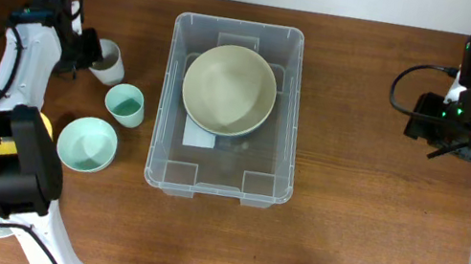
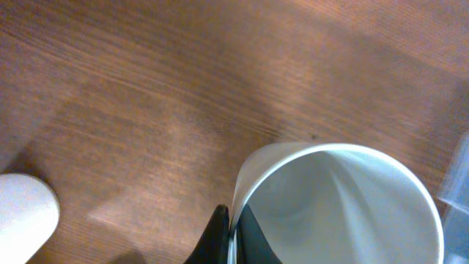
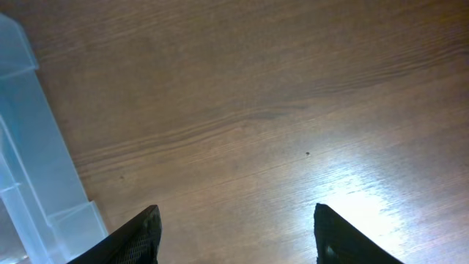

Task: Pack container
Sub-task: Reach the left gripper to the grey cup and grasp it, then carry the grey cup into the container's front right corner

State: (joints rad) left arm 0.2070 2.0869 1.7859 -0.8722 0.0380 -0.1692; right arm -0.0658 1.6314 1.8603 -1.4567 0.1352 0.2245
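The container (image 1: 171, 92), a large clear bin, stands mid-table with a cream bowl (image 1: 229, 90) lying inside it. At the far left my left gripper (image 2: 233, 222) is shut on the rim of a white cup (image 2: 344, 198), one finger inside the wall and one outside. From overhead the white cup (image 1: 109, 62) sits just right of the left gripper (image 1: 88, 50). My right gripper (image 3: 236, 220) is open over bare wood right of the container (image 3: 29, 154), with nothing between its fingers.
A mint cup (image 1: 125, 105) and a mint bowl (image 1: 87, 145) stand left of the container. A yellow object (image 1: 46, 123) peeks out from under the left arm. A white rounded thing (image 2: 22, 214) lies at the left wrist view's lower left edge.
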